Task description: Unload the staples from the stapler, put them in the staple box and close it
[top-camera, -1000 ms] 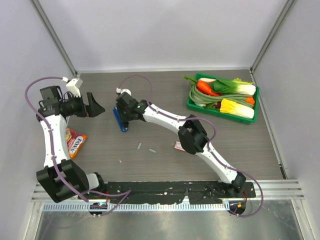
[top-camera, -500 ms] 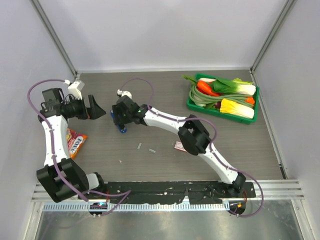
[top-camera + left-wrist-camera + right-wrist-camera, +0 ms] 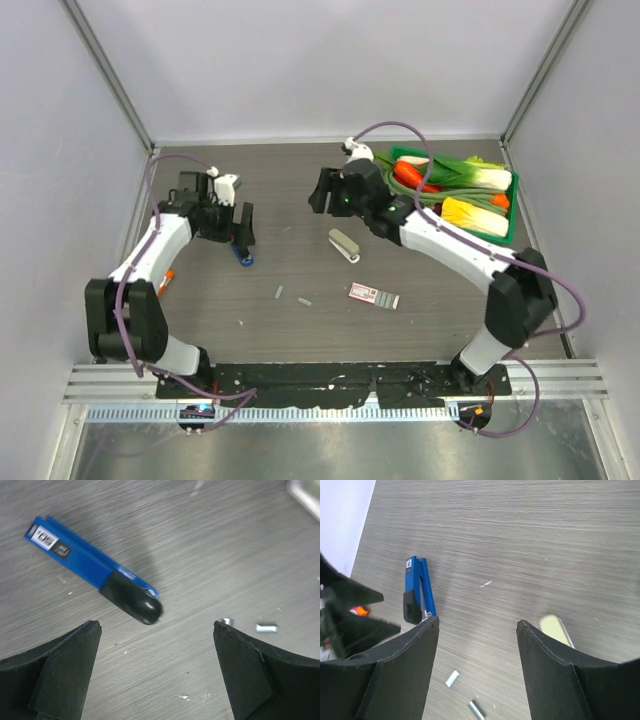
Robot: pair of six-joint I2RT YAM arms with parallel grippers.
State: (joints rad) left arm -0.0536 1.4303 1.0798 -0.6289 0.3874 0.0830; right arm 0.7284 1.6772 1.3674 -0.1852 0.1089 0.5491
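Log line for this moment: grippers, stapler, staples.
left gripper: open, beside stapler | right gripper: open, empty | stapler: lying on table, ungripped | staples: a few loose on table

From above, left fingers (image 3: 247,224) hide most of the stapler (image 3: 243,259).

White arm links (image 3: 450,240), black joints (image 3: 515,300), purple cables (image 3: 385,126).

Stapler (image 3: 75,560) blue, black tip; staples (image 3: 266,627) silver; table (image 3: 225,545) grey woodgrain.
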